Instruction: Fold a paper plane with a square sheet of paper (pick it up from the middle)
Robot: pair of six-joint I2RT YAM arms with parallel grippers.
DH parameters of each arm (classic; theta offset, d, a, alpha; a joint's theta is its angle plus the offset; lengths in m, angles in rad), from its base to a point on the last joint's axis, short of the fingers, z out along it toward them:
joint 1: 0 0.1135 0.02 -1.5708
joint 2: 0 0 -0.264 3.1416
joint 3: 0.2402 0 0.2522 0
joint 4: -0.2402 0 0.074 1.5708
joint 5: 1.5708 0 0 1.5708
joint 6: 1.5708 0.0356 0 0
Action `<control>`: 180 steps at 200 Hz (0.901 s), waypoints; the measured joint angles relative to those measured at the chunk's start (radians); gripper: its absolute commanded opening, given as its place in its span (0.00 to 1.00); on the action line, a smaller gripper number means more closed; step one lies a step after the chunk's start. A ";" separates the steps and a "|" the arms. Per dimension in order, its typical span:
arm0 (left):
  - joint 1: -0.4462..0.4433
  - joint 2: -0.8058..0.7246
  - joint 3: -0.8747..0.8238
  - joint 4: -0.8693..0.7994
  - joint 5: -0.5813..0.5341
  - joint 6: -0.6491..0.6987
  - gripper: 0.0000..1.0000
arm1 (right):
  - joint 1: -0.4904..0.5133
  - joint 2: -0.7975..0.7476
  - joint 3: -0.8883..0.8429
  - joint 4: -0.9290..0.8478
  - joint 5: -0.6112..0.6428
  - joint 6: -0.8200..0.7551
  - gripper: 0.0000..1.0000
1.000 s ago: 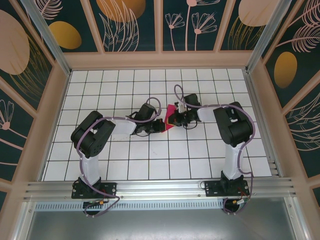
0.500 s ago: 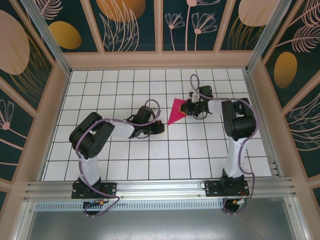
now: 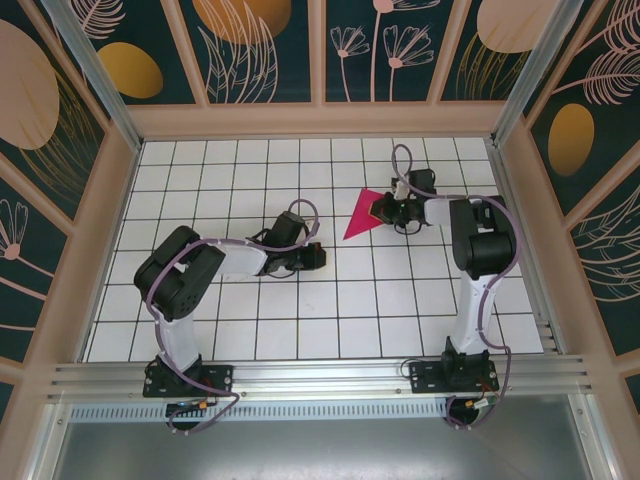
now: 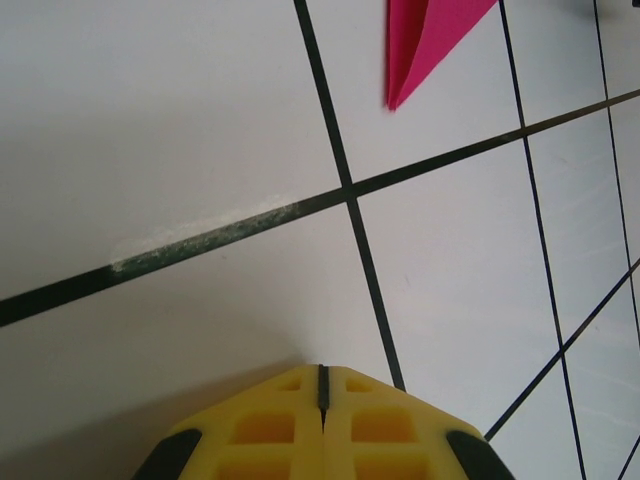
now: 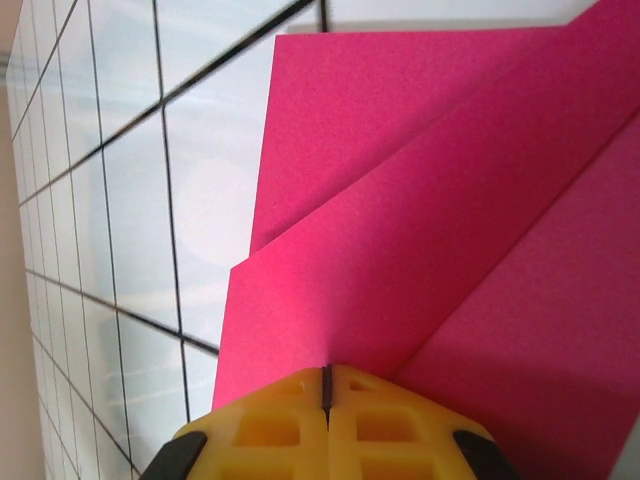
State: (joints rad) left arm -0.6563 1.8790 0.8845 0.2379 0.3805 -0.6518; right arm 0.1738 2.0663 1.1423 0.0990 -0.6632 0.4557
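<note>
Right gripper [image 5: 325, 378] closed, pinching paper plane [image 5: 420, 200]

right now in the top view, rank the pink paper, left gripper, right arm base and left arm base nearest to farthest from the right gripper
From the right gripper:
1. pink paper, at its fingertips, just left.
2. left gripper, mid-table, to the left.
3. right arm base, near edge, right.
4. left arm base, near edge, far left.

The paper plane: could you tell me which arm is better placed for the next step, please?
Right, probably: the right tool is shut on the paper plane, while the left tool, shut and empty, is apart from it.
</note>
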 measured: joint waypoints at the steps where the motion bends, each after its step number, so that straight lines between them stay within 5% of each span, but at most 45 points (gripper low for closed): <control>1: 0.000 0.000 0.000 0.000 0.000 0.000 0.02 | 0.002 -0.001 -0.002 0.001 0.000 0.000 0.00; 75: 0.000 -0.031 0.012 0.082 -0.027 -0.047 0.01 | 0.226 -0.084 -0.134 0.034 -0.011 0.076 0.00; 180: 0.000 0.051 0.053 0.033 -0.062 -0.052 0.00 | 0.239 -0.101 -0.145 0.031 -0.040 0.067 0.00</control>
State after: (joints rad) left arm -0.6563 1.9305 0.9371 0.2707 0.3187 -0.7040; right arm 0.4126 1.9652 0.9977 0.1303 -0.7036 0.5228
